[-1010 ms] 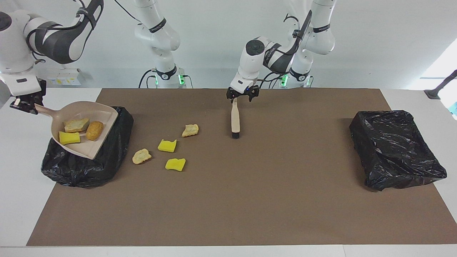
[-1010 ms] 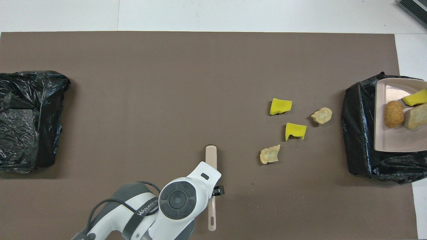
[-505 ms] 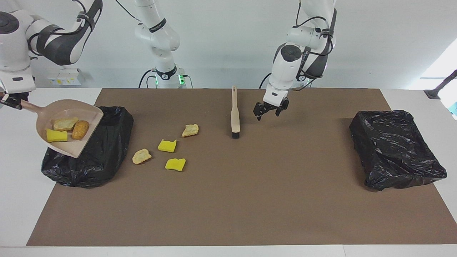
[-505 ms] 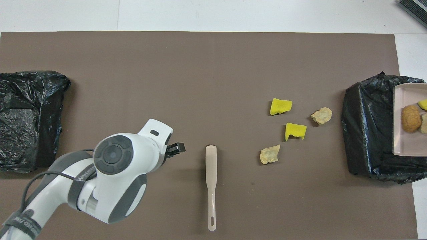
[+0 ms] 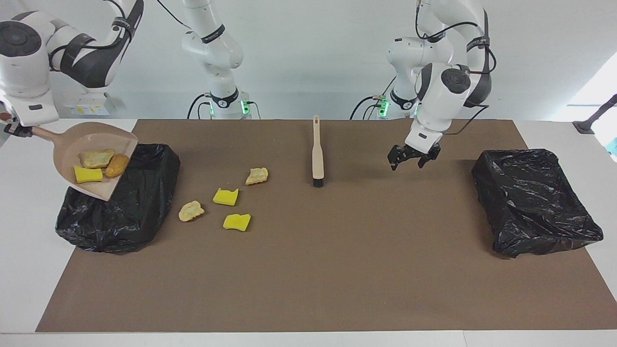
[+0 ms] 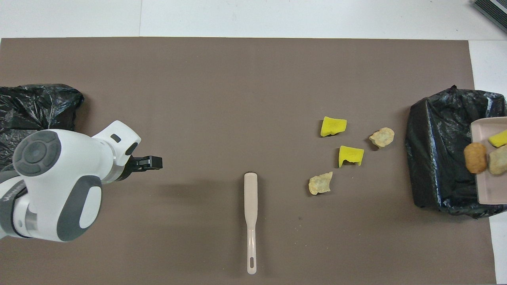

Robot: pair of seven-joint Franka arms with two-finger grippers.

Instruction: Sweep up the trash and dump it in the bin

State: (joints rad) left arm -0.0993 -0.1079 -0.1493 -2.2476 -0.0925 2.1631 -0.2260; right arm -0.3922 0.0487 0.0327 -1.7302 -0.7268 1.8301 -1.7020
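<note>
My right gripper (image 5: 13, 129) is shut on the handle of a beige dustpan (image 5: 67, 149), held tilted over the black-lined bin (image 5: 140, 202) at the right arm's end. In the pan lie a yellow sponge bit (image 5: 88, 174) and two bread chunks (image 5: 96, 158) (image 5: 117, 165). On the mat beside that bin lie two yellow sponge bits (image 5: 225, 196) (image 5: 236, 221) and two bread chunks (image 5: 257, 176) (image 5: 191, 211). The brush (image 5: 316, 154) lies alone mid-mat. My left gripper (image 5: 410, 159) is open and empty, above the mat between the brush and the other bin.
A second black-lined bin (image 5: 532, 200) stands at the left arm's end of the brown mat. In the overhead view the left arm's wrist (image 6: 59, 186) covers part of that bin (image 6: 39, 101). The dustpan (image 6: 489, 190) shows at that view's edge over the first bin (image 6: 435, 158).
My left gripper left the brush on the mat and swung toward the left arm's end. My right gripper drew the dustpan outward and tilted it; the pieces slid toward its lip.
</note>
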